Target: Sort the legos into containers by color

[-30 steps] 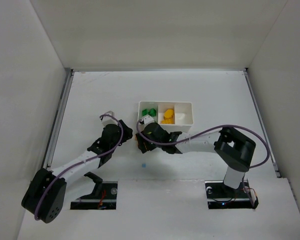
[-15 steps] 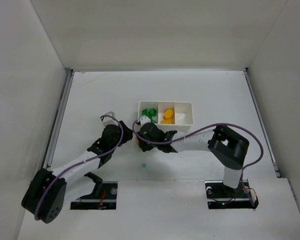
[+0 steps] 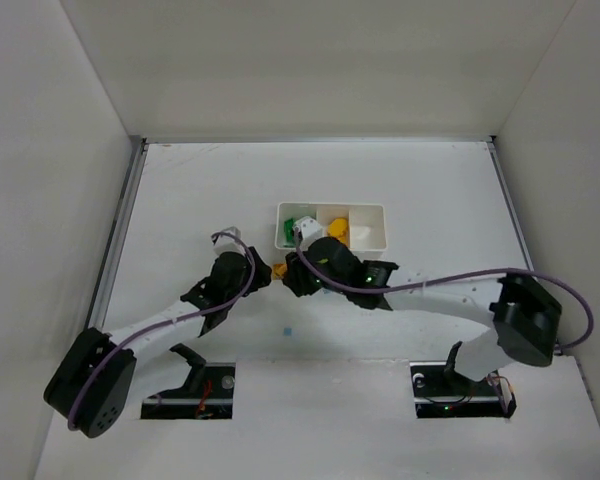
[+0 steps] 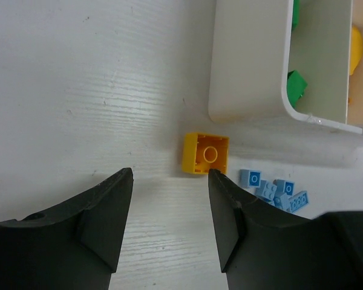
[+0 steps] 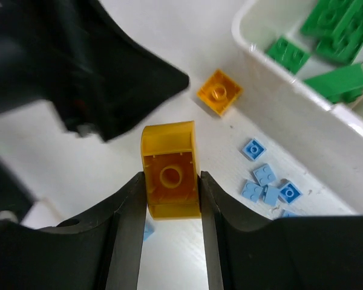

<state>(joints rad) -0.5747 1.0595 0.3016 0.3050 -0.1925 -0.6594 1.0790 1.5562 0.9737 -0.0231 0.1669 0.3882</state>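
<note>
The right gripper (image 5: 170,181) is closed on a curved yellow brick (image 5: 168,142), which sits pinched between both fingers above the table (image 3: 180,200), hollow underside toward the wrist camera. The left gripper (image 4: 170,178) stands open with nothing between its jaws; it hovers just beside the right gripper, near the tray's left end. A square yellow brick (image 4: 206,153) lies on the table just ahead of the left fingers, stud side down (its hollow underside faces up), close to the tray (image 4: 248,60) but apart from it. A cluster of blue bricks (image 4: 275,188) lies just beside that brick, along the tray's near wall. In the tray, green bricks (image 3: 291,224) occupy the left compartment and yellow bricks (image 3: 337,230) the middle one. A lone blue brick (image 3: 287,330) lies on the table nearer the arm bases, well apart from the cluster.
</note>
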